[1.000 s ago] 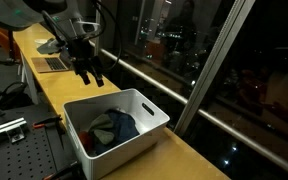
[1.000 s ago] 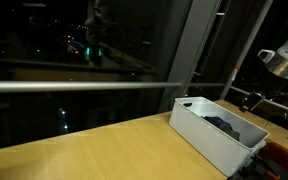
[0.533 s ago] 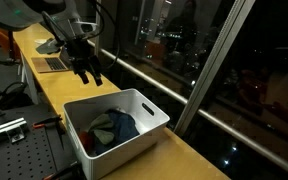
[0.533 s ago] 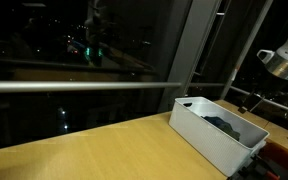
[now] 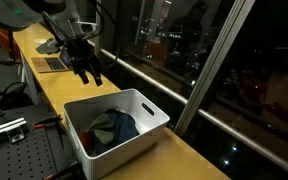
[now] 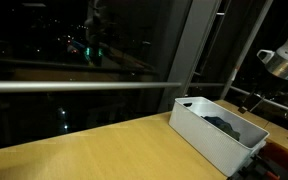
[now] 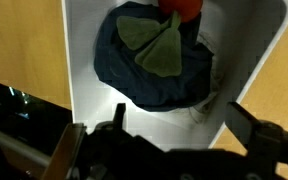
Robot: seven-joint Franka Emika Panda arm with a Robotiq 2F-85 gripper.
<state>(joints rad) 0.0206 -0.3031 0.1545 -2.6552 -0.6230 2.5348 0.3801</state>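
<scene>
Above the far rim of the white bin [image 5: 114,128], which stands on the wooden bench [image 5: 184,155] along its window edge, our gripper [image 5: 87,72] hangs with its jaws spread wide and pinching nothing. Inside the bin we see a bundle of dark blue cloth [image 7: 154,65] with a green piece [image 7: 154,45] on top and something red [image 7: 189,8] at the wall. To do this well, we judge that we should lower straight over the middle of the bundle, keep the jaws clear of the bin walls, and press them together only when they reach into the cloth.
</scene>
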